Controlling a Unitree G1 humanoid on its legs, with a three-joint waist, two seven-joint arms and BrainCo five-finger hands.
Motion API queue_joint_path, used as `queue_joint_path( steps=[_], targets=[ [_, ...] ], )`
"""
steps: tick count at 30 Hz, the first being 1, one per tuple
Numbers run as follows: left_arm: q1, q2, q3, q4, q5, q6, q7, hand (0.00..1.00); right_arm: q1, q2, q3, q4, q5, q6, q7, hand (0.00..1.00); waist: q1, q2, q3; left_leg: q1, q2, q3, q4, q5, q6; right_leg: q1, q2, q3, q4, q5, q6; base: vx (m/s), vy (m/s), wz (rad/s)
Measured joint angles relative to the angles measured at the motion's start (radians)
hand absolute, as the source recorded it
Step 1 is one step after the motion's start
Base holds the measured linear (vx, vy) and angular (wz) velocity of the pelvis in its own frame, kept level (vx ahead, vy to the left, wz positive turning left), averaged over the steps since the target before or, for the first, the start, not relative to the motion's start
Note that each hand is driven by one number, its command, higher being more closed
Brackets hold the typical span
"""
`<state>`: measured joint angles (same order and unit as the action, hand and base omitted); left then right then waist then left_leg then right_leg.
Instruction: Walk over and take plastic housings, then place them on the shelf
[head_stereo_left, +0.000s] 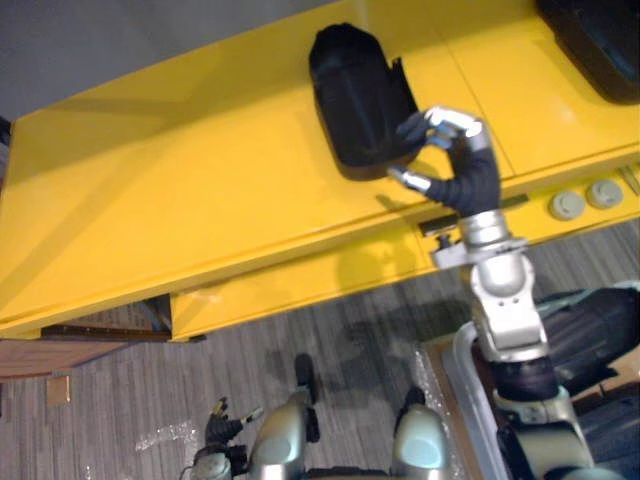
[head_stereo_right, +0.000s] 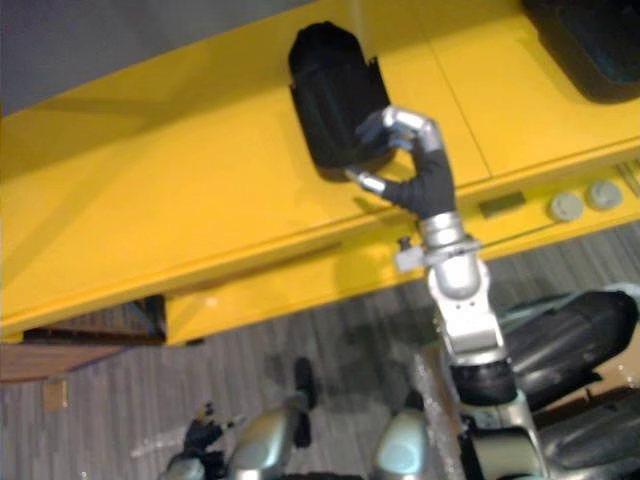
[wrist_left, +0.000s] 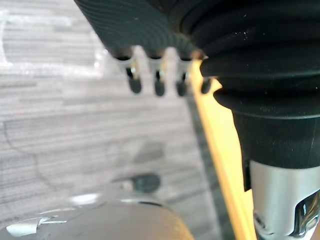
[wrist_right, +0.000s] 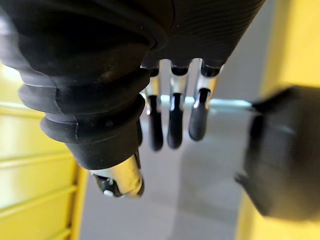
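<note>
Left eye view: the black plastic housing (head_stereo_left: 355, 95) is lying on top of the yellow shelf (head_stereo_left: 180, 190), with its near end not far from the front lip. The right robot hand (head_stereo_left: 468, 185) is up beside the housing's near right corner. Its fingers are loosely bent, with the fingertips right at the rim, and I can't tell if they're actually touching. A second dark housing (head_stereo_left: 600, 40) sits further along the shelf, well apart. The left robot hand (head_stereo_left: 222, 430) hangs low by the floor (head_stereo_left: 100, 400).

Right eye view: same story. The thumb is beside that corner and the fingertips only reach the right edge, so it's not a grip yet.

Left wrist view: the fingers (wrist_left: 159, 82) hang relaxed over the floor, holding nothing.

Right wrist view: the fingers (wrist_right: 175, 125) hang nearly straight, and the housing is off to the side with clear space between them. So I'd call that hand half open, closing and still empty, and the housing looks about to be gripped.

What worries me is that corner. If a fingertip or the thumb hooks the rim when the arm moves, it could drag the housing toward the lip and tip it off. It's a light shell on smooth paint, so it would probably slide easily. Any sway from standing on two legs could also bump it.
</note>
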<state>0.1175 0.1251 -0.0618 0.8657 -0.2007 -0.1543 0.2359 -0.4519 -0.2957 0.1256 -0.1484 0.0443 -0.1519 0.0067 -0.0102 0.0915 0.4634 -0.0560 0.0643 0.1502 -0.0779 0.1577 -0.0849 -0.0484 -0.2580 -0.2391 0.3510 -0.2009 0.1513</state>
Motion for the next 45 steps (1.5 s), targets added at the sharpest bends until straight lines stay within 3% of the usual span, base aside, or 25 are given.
queue_joint_path(
  steps=[4, 11, 45],
  targets=[
    [0.000, 0.002, -0.001, 0.002, -0.028, 0.001, 0.017, 0.00, 0.000, 0.016, 0.030, 0.054, 0.000, 0.045, 0.010, 1.00, 0.001, -0.007, 0.004, -0.003, 0.000, 0.000, 0.000, 0.000, 0.000, -0.003, 0.000, 0.000, 0.000, 0.000, 0.000, 0.00, 0.000, 0.00],
    [-0.002, 0.005, -0.006, 0.018, -0.036, 0.002, 0.024, 0.00, -0.007, 0.020, 0.038, 0.144, 0.005, 0.081, -0.009, 1.00, 0.010, -0.009, 0.006, -0.014, -0.003, -0.005, 0.002, 0.000, 0.000, -0.009, -0.002, -0.004, -0.002, 0.000, 0.000, 0.01, -0.003, 0.02],
    [-0.002, 0.008, -0.020, -0.004, -0.034, 0.023, 0.019, 0.00, -0.225, 0.025, -0.007, 0.418, 0.021, 0.087, -0.100, 1.00, 0.026, -0.002, 0.007, -0.033, -0.040, -0.056, 0.018, 0.015, 0.015, -0.020, -0.050, -0.040, 0.077, -0.029, 0.005, -0.01, 0.001, 0.04]
  ],
)
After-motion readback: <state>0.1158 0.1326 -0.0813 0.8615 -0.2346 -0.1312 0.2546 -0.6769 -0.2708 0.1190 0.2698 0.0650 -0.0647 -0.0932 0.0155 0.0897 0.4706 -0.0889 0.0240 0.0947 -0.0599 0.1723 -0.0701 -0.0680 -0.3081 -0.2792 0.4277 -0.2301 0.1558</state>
